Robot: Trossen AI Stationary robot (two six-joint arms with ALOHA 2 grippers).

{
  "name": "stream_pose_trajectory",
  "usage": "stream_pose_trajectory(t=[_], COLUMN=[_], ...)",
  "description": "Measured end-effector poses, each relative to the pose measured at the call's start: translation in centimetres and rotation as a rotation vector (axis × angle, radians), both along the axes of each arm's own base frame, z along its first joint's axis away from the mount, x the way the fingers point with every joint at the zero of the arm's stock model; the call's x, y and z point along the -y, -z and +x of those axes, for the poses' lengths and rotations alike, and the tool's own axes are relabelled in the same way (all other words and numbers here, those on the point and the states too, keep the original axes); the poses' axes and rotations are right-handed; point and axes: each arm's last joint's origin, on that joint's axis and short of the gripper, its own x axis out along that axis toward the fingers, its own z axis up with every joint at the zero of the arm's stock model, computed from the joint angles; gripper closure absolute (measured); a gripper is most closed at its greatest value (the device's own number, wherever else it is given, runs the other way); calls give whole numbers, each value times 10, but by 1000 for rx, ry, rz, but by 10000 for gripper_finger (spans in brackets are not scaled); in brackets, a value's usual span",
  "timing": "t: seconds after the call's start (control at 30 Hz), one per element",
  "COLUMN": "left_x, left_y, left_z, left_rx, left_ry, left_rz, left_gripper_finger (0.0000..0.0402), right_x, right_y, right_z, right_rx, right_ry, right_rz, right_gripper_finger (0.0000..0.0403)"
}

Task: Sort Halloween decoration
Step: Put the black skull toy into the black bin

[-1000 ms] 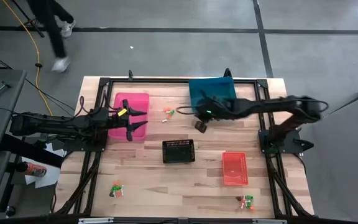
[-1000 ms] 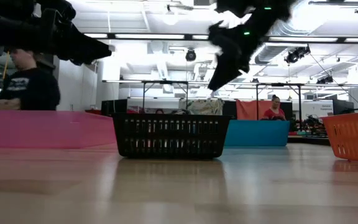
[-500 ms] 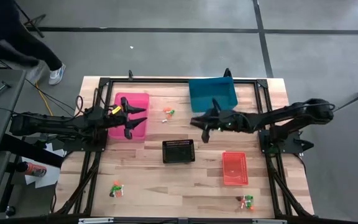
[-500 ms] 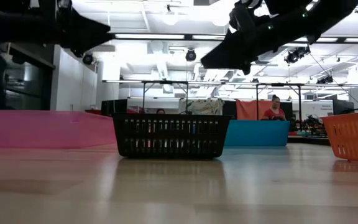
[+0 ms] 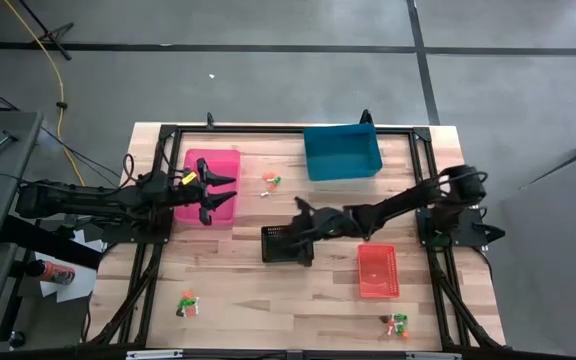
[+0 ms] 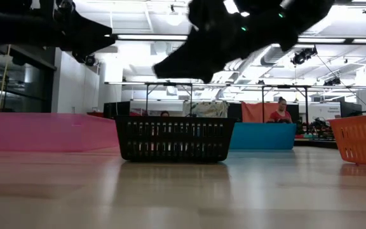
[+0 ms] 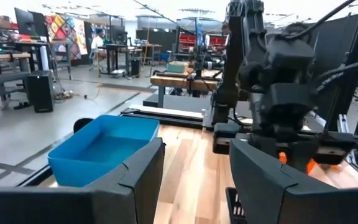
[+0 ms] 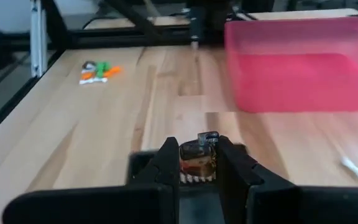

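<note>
Right claw [image 5: 298, 228]: extended over the black bin [image 5: 287, 243] at the centre of the surface [image 5: 238, 290], above its 2 o'clock corner. Clenched on a small dark and orange trinket [image 8: 197, 157], seen pinched between the fingers [image 8: 166, 163] in the right wrist view.

Left claw [image 5: 226, 190]: hovering over the 3 o'clock edge of the pink bin [image 5: 211, 170], itself at 10 o'clock on the surface. Released, fingers spread, nothing between them.

Blue bin [image 5: 342, 152]: at 1 o'clock on the surface.

Red bin [image 5: 378, 271]: at 4 o'clock on the surface, well apart from the black bin.

Loose trinkets, orange, green and white:
- one cluster [image 5: 271, 181] lying between the pink and blue bins, at 12 o'clock;
- one cluster [image 5: 188, 303] near the 7 o'clock corner;
- one cluster [image 5: 398, 324] near the 5 o'clock corner, just past the red bin.
</note>
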Motion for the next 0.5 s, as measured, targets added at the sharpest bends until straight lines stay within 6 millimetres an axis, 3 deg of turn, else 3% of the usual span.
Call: stream_pose_trajectory(t=[0.2,0.5], left_x=[0,0], left_y=[1,2], left_z=[0,0], left_rx=[-11,-26], left_ry=[5,5], left_rz=[0,9], left_gripper_finger=[231,231], right_x=[-3,-3], right_y=[-11,-3], right_z=[15,11], right_rx=[-60,-131], right_ry=[-7,0], right_rz=[-24,-23], right_gripper_finger=[352,352])
